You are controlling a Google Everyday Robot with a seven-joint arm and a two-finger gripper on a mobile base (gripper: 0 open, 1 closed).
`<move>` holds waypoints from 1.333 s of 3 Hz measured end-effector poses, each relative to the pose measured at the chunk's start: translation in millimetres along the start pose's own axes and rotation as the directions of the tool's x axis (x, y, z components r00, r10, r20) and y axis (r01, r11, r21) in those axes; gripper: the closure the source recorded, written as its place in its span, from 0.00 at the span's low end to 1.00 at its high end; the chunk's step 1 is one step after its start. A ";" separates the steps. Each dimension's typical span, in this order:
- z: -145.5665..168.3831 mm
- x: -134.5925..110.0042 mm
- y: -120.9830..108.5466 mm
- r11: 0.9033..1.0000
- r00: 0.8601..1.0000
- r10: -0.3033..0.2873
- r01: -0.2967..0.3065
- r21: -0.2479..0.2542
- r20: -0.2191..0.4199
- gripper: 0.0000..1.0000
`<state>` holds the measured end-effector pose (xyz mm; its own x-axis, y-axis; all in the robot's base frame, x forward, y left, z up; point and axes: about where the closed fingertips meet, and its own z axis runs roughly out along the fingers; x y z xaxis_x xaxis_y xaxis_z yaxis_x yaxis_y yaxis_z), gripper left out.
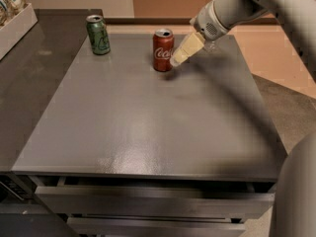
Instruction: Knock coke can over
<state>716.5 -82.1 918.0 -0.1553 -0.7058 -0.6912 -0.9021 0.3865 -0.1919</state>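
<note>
Where seen from the one camera, in the upper centre of the frame: coke can [163,51], upright on the far part of the grey table top [148,127]. Immediately to its right: gripper [174,61], slanting down from the upper right on a pale grey arm [232,9]. Cream fingers [185,51] seen edge-on as a single tapering wedge, open and holding nothing. Tip level with the lower right side of the can; touching or merely just beside, not distinguishable.

Lettering on the can: white script in the Coca-Cola style, only its beginning turned toward the camera. Red body, silver top, no dent visible.

To the upper left of the coke can, well apart: green can [98,35], also upright, markings unreadable. Far upper left corner: white tray [19,28] with packets, print not legible. Bottom of the frame: drawer fronts [148,201] beneath the table top.
</note>
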 end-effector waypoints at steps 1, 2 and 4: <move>20.1 -5.1 -5.9 0.997 0.997 0.059 -0.056 -0.058 0.047 0.00; 36.1 -13.4 -6.3 0.989 0.991 0.096 -0.086 -0.119 0.089 0.00; 54.2 -27.0 -3.0 0.978 0.979 0.123 -0.093 -0.184 0.160 0.00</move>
<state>745.3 -32.0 899.5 -0.1991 -0.5488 -0.8119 -0.9424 0.3345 0.0050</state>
